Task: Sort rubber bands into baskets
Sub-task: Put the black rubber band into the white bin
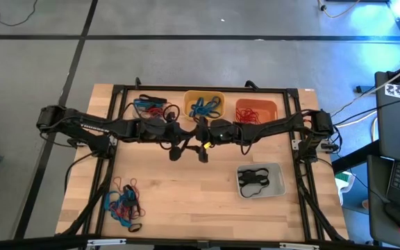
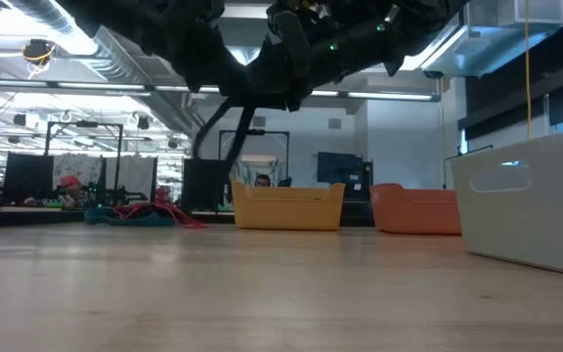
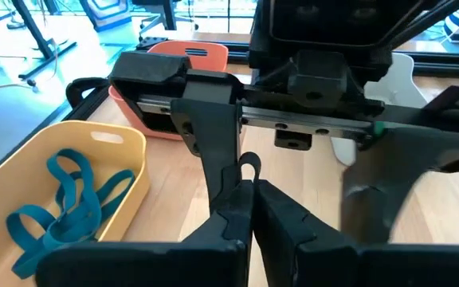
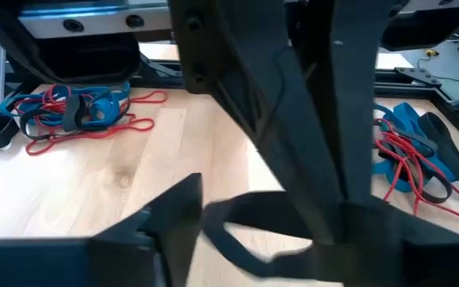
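Both grippers meet above the middle of the table. My left gripper [image 3: 251,209] is shut on a black rubber band [image 3: 250,166]. My right gripper [image 3: 289,179] faces it, open. Its fingers [image 3: 209,135] stand on either side of the left fingertips and the band; whether they touch the band does not show. At the far edge the yellow basket [image 1: 203,96] has blue bands in it and the orange basket [image 1: 255,104] has red ones. The pale grey basket [image 1: 278,182], near right, has black ones. My left gripper pinches the black band between its two shut fingers. A small hooked bend of the band [image 3: 250,164] sticks out past the fingertips. A slack stretch of it [image 4: 241,219] hangs under the fingers, clear of the table.
A loose pile of blue, red and black bands [image 1: 151,106] lies at the far left beside the yellow basket. Another pile [image 1: 123,205] lies at the near left. Bare wood lies between the near pile and the grey basket. A black frame [image 1: 117,89] borders the table.
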Motion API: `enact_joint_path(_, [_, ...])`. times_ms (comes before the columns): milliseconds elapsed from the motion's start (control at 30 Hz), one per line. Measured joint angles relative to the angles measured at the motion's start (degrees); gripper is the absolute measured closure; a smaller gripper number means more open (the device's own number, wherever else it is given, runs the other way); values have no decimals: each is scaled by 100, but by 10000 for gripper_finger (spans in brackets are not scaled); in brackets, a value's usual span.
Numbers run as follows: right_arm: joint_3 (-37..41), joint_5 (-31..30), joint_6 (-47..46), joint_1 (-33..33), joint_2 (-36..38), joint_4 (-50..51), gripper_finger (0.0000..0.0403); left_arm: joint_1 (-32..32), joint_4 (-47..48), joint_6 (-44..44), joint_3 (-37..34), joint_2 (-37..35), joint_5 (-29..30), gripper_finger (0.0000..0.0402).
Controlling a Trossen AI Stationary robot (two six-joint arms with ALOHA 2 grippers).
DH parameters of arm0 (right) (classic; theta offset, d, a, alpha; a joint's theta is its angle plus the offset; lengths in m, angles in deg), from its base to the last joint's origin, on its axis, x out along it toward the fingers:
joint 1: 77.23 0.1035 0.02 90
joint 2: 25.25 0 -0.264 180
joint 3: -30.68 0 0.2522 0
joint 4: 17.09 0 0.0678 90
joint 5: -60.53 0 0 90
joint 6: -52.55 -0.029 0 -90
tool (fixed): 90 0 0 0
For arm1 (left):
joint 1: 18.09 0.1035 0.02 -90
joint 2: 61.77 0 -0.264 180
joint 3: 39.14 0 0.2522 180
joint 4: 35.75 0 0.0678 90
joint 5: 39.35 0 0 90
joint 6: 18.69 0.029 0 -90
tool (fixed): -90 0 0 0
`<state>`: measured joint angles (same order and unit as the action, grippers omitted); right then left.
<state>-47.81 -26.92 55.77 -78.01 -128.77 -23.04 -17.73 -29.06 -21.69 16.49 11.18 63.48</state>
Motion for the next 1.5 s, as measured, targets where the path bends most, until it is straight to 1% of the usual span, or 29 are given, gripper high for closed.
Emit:
enact_joint_path(400, [0,-63,13,-11,0,20,338,-7,-2,-5,0,1,-80,389])
enact_joint_path(533, [0,-83,235,-13,6,83,389,-7,-158,21,-15,2,-73,389])
enact_joint_path(600, [0,-154,289,-13,9,109,393,-7,-173,39,-15,2,-49,388])
enact_joint_path(733, [-2,-275,302,-11,9,121,374,-3,-185,-131,-15,30,-7,371])
enact_joint_path(800, [-2,-293,302,-11,7,127,372,-2,-236,-141,-15,37,12,354])
enact_joint_path(900, [-2,-242,302,5,0,37,379,8,-419,-162,15,35,39,325])
enact_joint_path(1033, [-2,-188,312,11,-2,69,398,-15,-318,-165,13,26,32,284])
enact_joint_path(1133, [-3,-171,371,18,-3,70,399,-50,-161,-123,9,-101,48,264])
enact_joint_path(1267, [-7,-166,467,64,93,264,395,-78,177,-134,9,-466,44,252])
enact_joint_path(1400, [-7,-273,551,114,338,542,400,-109,791,-157,7,-729,23,251])
enact_joint_path(1500, [-9,-463,628,209,536,788,399,-111,987,-160,7,-815,10,254])
